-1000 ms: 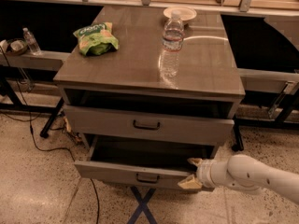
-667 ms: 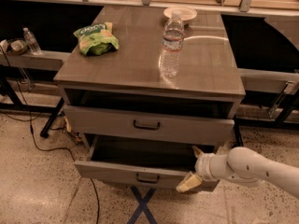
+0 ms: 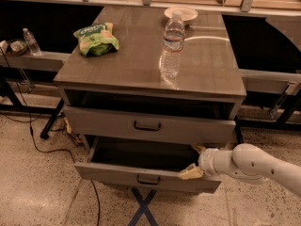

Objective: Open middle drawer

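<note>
Middle drawer (image 3: 113, 174) stands pulled well out beneath the top drawer (image 3: 188, 131), with its front running left-right and its travel toward the camera. Gripper (image 3: 194, 162) sits at the drawer's right front corner, jaws spread over the front rim and clamping nothing evident. The black handle (image 3: 148, 179) lies just leftward in view.

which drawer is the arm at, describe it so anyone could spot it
Find the grey wood-grain cabinet with a water bottle and green snack bag on top. Below the upper drawer sits the middle drawer, the gripper at its right front corner. It is pulled far out, showing its plain inside.
</note>
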{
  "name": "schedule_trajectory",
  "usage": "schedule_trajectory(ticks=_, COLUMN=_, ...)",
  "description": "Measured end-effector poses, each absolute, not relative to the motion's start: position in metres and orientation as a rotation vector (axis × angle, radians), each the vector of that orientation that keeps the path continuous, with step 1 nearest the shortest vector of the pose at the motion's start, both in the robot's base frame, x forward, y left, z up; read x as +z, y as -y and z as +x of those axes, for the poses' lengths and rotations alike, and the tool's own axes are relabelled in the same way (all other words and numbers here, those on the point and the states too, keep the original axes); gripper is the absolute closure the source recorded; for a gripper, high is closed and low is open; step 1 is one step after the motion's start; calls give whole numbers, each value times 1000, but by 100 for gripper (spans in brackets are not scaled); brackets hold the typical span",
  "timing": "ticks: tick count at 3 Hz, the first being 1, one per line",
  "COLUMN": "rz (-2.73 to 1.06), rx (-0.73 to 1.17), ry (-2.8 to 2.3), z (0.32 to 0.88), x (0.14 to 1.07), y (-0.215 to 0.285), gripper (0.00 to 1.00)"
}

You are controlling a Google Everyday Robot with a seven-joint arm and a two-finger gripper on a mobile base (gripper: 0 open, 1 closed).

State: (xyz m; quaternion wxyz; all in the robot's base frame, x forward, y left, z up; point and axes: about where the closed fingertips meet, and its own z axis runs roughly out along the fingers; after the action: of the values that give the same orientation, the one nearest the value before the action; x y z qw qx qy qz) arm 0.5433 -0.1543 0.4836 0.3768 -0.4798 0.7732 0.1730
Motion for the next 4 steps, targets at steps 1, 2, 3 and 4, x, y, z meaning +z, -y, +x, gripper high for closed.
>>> schedule_trajectory(ticks=1, rz=-1109, rx=411, ry=-2020, z=556, x=470, y=173, gripper=53)
schedule_trajectory(ticks=2, rz=-1042, rx=363, ry=-2054, z=562, x=457, y=189, gripper=84)
schedule_trajectory(ticks=3, rz=-1088, rx=300, ry=-2064, z=559, x=445, y=193, gripper=100)
schedule_trajectory(ticks=4, rz=-1288, rx=265, ry=-2081, z=535, x=426, y=188, gripper=100)
